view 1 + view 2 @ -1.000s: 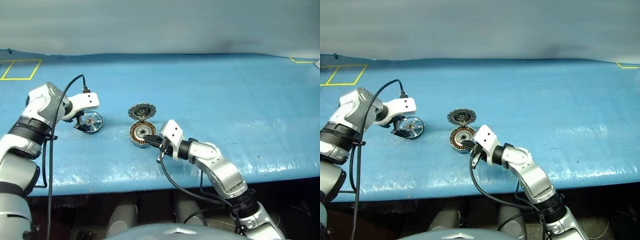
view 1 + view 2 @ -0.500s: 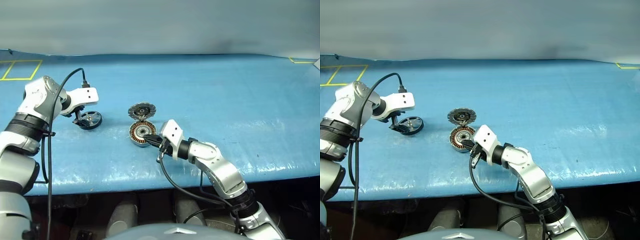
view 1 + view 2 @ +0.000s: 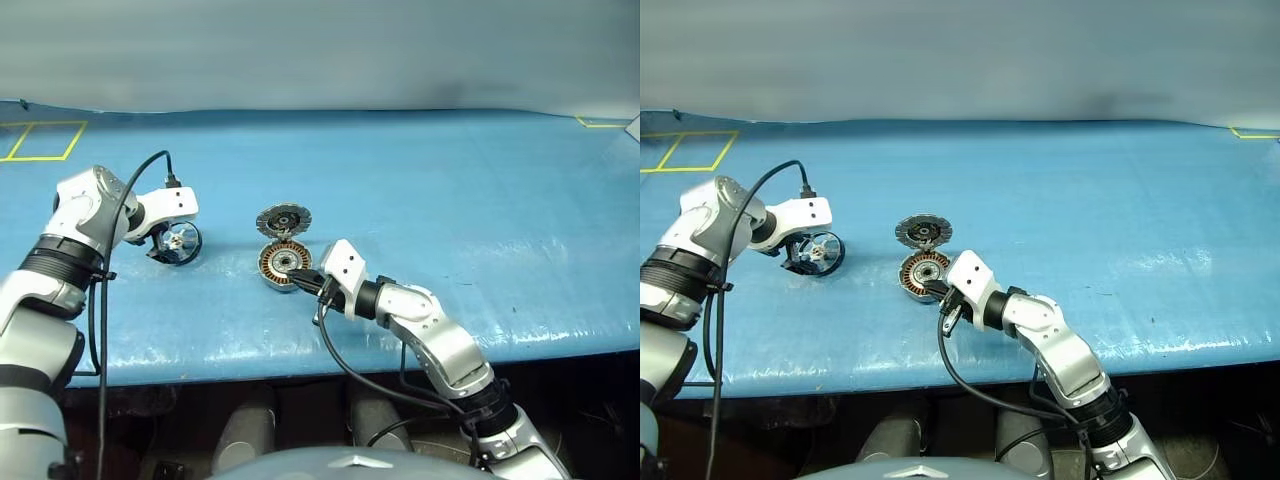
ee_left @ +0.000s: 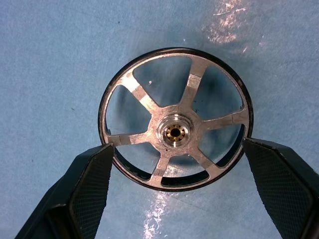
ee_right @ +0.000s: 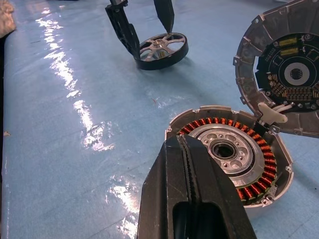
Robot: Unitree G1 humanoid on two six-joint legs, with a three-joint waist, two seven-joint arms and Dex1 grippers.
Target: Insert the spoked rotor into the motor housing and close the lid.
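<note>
Since a second ago your left gripper has drawn back a little toward you after a small swing outward, and the rotor beneath it sits about where it did. The rest has not moved.

Your left gripper points steeply down over the rotor with its fingers spread wide, one on each side of the dark rim. They grip the rotor by its rim. The rotor is held tilted just above the blue table, well left of the housing, pale hub and spokes facing up.

Your right gripper is fully closed and empty. Its tip rests at the near edge of the housing; you cannot tell whether it touches. The housing sits open, copper windings showing around the central hole. Its lid is swung back on the hinge, on the far side of the housing, with its segmented face exposed.
</note>
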